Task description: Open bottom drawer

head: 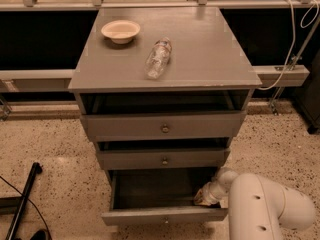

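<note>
The bottom drawer (165, 215) of the grey cabinet is pulled out, its slim front facing me with a small knob at its centre and its dark inside showing. My gripper (202, 200) reaches into the drawer's right front corner, just behind the front panel. The white arm (265, 206) comes in from the lower right and hides the drawer's right end.
The top drawer (164, 126) and middle drawer (164, 159) stand slightly out. A cream bowl (120, 30) and a clear plastic bottle (157, 58) lying on its side are on the cabinet top (210, 54). A black pole (22, 199) leans on the speckled floor at the left. White cables (295, 44) hang at the right.
</note>
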You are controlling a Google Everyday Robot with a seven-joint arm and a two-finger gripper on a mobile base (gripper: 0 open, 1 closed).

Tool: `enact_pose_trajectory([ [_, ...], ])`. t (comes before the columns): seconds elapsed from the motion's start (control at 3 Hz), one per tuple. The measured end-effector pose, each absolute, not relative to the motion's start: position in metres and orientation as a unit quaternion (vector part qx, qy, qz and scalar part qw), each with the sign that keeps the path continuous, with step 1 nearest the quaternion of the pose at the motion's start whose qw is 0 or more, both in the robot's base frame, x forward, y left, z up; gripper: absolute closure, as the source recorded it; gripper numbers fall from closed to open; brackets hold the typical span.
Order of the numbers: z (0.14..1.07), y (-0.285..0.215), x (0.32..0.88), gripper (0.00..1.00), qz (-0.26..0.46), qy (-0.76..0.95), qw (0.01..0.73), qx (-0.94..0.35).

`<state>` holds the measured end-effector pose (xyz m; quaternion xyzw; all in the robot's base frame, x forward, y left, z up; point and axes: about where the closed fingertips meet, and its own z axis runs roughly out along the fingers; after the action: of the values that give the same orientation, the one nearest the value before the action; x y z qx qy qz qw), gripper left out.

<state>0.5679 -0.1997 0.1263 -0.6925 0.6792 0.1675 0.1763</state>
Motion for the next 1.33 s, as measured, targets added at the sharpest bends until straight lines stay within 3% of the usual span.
enact_pose_trajectory([
  [1.33,0.135,-0.21,0.522,0.81,0.227,0.68,0.134,-0.685],
])
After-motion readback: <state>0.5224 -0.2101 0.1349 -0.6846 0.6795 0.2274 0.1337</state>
